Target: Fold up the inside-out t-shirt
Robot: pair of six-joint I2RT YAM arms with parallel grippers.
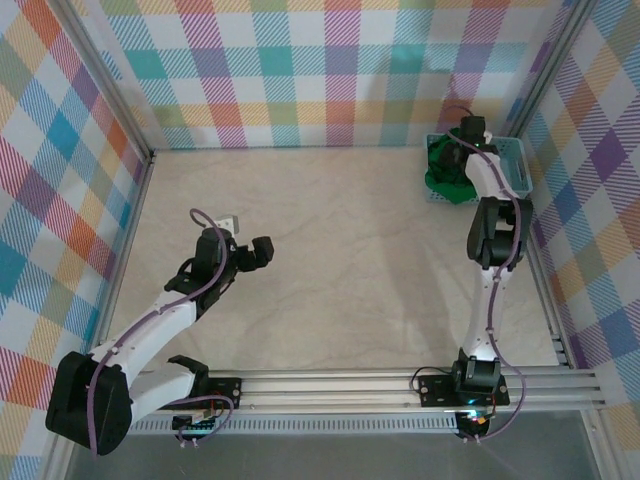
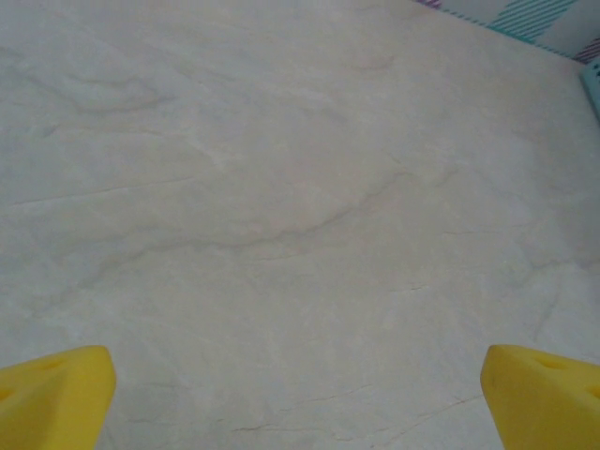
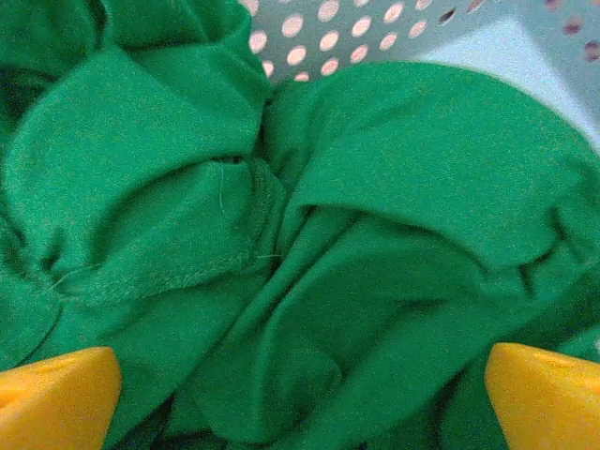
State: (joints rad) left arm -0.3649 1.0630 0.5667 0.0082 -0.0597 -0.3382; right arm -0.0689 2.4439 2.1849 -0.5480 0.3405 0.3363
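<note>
Pale desk (image 1: 350, 260), checked walls; the green t-shirt (image 1: 446, 179) lay bunched in the far-right corner basket (image 1: 520, 170), just under the right gripper (image 3: 300, 403), its jaws spread wide.

The left arm is bent low, its left end effector (image 1: 252, 250) spread wide. The right arm stretches far forward, the right end effector (image 1: 452, 152) gaping and pointing down.

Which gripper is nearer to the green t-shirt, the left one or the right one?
Right. The right gripper hangs open close above the crumpled green t-shirt in the light blue basket. The left gripper is open over the table, far to the t-shirt's left.
</note>
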